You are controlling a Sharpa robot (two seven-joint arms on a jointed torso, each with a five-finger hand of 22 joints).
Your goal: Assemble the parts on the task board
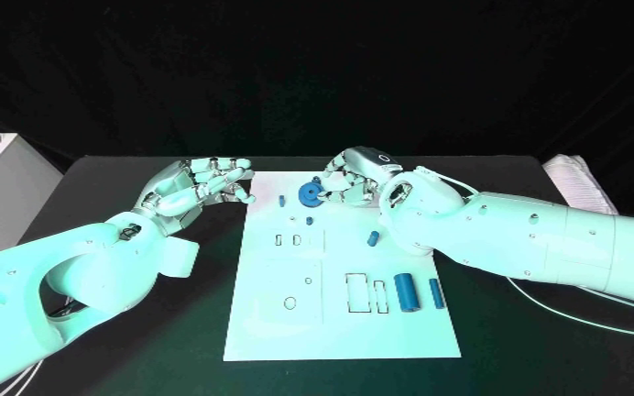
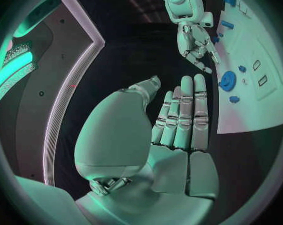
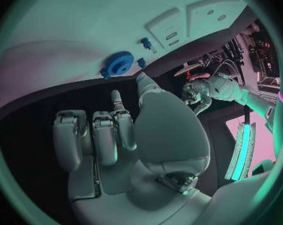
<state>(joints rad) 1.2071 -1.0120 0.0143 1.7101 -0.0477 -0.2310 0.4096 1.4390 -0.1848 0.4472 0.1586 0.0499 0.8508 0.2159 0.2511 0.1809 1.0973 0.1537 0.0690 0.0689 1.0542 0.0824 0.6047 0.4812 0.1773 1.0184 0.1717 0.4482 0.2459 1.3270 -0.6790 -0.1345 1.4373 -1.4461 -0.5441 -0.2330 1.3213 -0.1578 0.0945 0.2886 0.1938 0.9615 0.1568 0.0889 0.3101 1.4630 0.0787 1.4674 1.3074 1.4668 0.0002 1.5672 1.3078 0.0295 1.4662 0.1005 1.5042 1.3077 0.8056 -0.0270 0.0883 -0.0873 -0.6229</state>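
The white task board [image 1: 337, 323] lies mid-table. A blue gear [image 1: 310, 196] [image 2: 228, 80] [image 3: 119, 63] sits near its far edge, between a small blue peg [image 1: 281, 201] and my right hand. Another small piece [image 1: 310, 220] lies just in front of the gear, and a short blue piece [image 1: 374, 237] lies further right. A thick blue cylinder [image 1: 407, 291] and a thin one [image 1: 436, 292] lie at the board's right side. My right hand [image 1: 355, 181] [image 3: 116, 135] hovers over the far edge beside the gear, fingers loosely bent, holding nothing. My left hand [image 1: 205, 185] [image 2: 179, 120] is off the board's far left corner, fingers extended, empty.
Rectangular slots [image 1: 356, 291] and small holes mark the board's near half. A folded white cloth [image 1: 577, 181] lies at the table's right edge and a white box [image 1: 14, 185] stands at the left. Thin cables [image 1: 555, 309] trail under my right arm.
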